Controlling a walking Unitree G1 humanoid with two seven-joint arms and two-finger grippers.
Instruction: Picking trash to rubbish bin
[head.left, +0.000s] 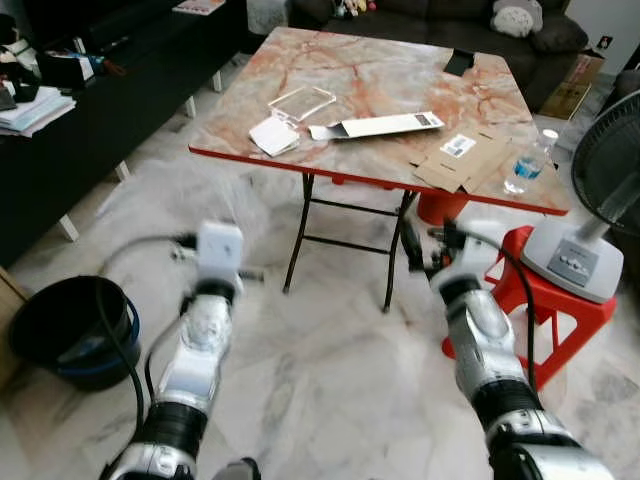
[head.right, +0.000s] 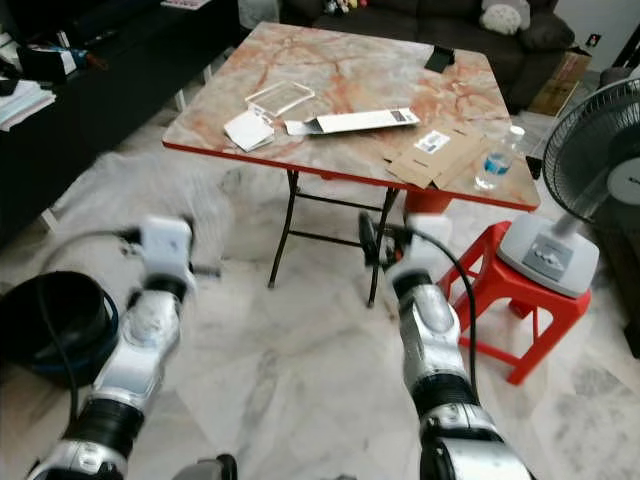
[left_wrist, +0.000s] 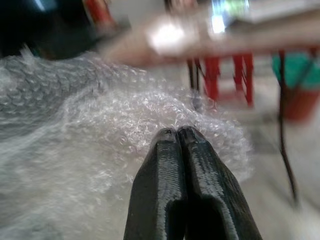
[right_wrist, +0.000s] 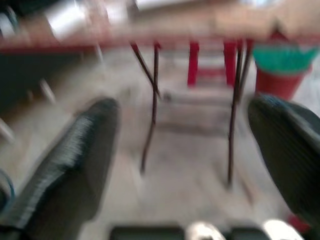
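One piece of trash was in my grip and several more waited, so I judged the job barely begun. Far left on the floor stood the black rubbish bin (head.left: 65, 330), and I could not tell whether anything lay inside it. My left tool (left_wrist: 182, 137) was pinched tight on a sheet of bubble wrap (left_wrist: 125, 125), which billowed out ahead of the fingertips; in the head views it showed as a pale blur (head.right: 190, 205) between my left arm and the bench. That sheet had not yet reached the bin, which sat to the left of and below my left wrist.

On the bench (head.left: 390, 75) the rest lay untouched: a clear plastic tray (head.left: 301, 102), a small white packet (head.left: 273, 135) beside it, a long white carton (head.left: 385, 125), flattened brown cardboard (head.left: 462, 158), and a water bottle (head.left: 528, 163) near the right edge. My right tool (right_wrist: 182, 145) hung wide and empty, below the bench's near edge, in front of the red stool (head.left: 525, 295).
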